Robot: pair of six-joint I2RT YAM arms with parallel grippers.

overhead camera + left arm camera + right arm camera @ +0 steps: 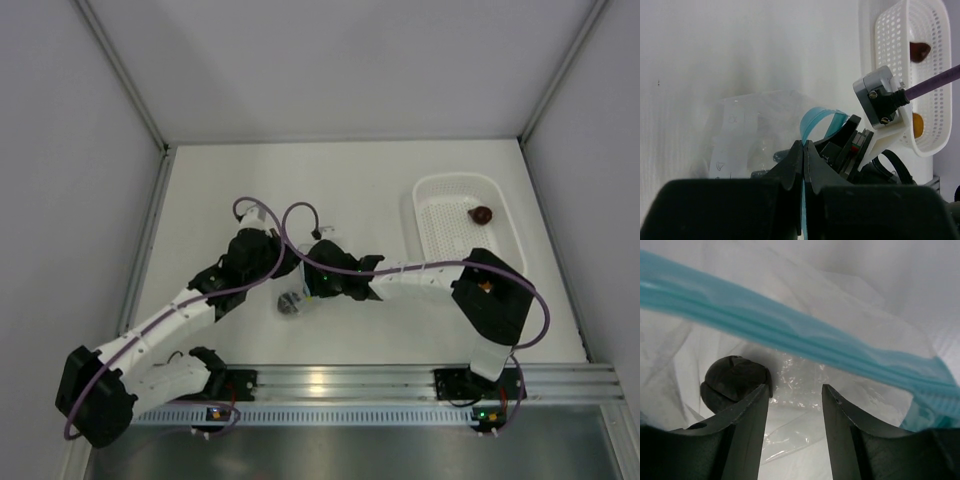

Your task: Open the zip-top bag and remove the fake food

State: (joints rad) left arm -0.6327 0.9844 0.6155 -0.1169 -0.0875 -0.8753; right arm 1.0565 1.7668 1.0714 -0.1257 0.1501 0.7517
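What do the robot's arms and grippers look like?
Both the left arm and right arm have white links joined by black joint housings. A purple cable runs along each, looping loose near the wrists. The left gripper and right gripper have matte black, tapered fingers. A grey block with screws sits on a white bracket on the right arm.

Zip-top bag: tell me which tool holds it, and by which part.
The left tool pinches the zip-top bag by its blue zip strip. The right tool is open, gripping nothing.
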